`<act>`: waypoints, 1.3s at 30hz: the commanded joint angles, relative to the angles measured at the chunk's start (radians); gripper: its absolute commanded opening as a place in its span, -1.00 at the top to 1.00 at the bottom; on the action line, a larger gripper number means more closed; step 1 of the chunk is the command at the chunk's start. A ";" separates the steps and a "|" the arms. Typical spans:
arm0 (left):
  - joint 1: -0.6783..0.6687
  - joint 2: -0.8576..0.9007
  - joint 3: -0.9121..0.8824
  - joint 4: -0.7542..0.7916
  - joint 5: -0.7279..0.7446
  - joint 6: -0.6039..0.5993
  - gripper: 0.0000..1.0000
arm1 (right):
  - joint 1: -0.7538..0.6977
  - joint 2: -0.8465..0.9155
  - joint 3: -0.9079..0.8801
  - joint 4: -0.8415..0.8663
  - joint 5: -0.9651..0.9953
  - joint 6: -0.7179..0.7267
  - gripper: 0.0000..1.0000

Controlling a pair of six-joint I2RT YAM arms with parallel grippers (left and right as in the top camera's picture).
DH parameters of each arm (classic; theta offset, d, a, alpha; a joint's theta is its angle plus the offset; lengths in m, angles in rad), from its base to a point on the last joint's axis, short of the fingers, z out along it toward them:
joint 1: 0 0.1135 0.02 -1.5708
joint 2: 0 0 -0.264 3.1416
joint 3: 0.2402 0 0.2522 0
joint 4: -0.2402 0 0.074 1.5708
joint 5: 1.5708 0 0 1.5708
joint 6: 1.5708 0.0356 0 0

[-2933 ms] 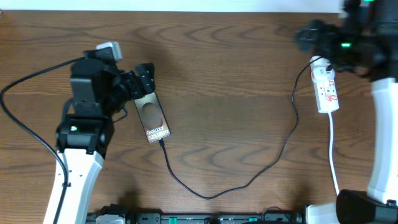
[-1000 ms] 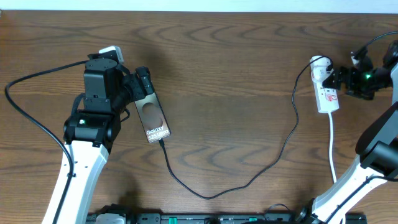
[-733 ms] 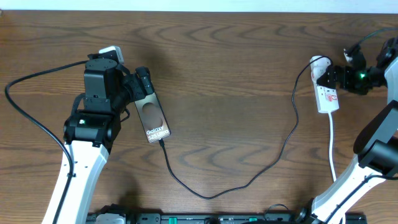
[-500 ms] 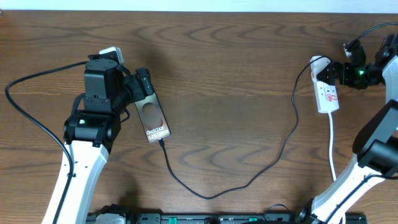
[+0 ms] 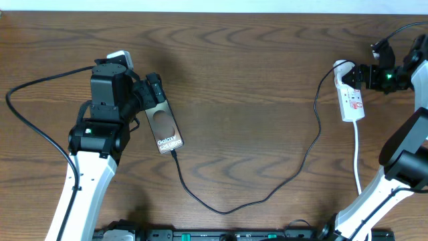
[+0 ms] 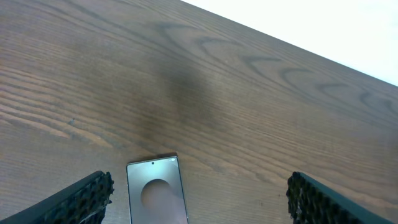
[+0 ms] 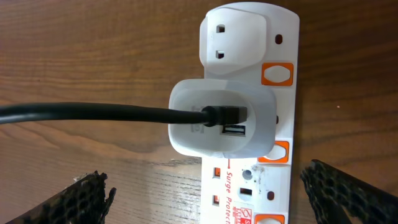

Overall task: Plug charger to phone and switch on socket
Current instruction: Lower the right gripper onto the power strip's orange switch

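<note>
Jaws of the left gripper point(image 5: 151, 91) stand wide and empty at the far end of the phone point(image 5: 165, 127), hovering well above it, while the charger point(image 5: 267, 195) trails from the phone's near end to the socket point(image 5: 352, 100) well right of it, where the right gripper point(image 5: 364, 75), spread wide and holding nothing, probably lines up on the charger plug.

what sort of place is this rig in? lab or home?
Probably a robot test bench: wood-grain table, left arm and right arm at its near edge, with a phone, charger and socket strip laid out.

Phone point(image 5: 166, 130) lies left, socket point(image 5: 350, 97) far right (charger point(image 5: 221, 211) between, seemingly plugged in).
</note>
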 commanded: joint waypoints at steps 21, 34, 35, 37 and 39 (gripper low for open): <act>-0.002 0.001 0.025 -0.002 -0.013 0.014 -0.82 | 0.038 0.005 -0.110 0.115 -0.016 0.074 -0.99; -0.002 0.001 0.025 -0.003 -0.013 0.014 -0.83 | 0.039 0.005 -0.134 0.145 -0.017 0.116 -0.98; -0.002 0.001 0.025 -0.003 -0.013 0.014 -0.82 | 0.039 0.005 -0.135 0.149 -0.016 0.124 -0.98; -0.002 0.001 0.025 -0.003 -0.013 0.014 -0.82 | 0.040 0.005 -0.138 0.153 -0.017 0.127 -0.99; -0.002 0.001 0.025 -0.003 -0.013 0.014 -0.82 | 0.042 0.005 -0.145 0.156 -0.017 0.131 -0.99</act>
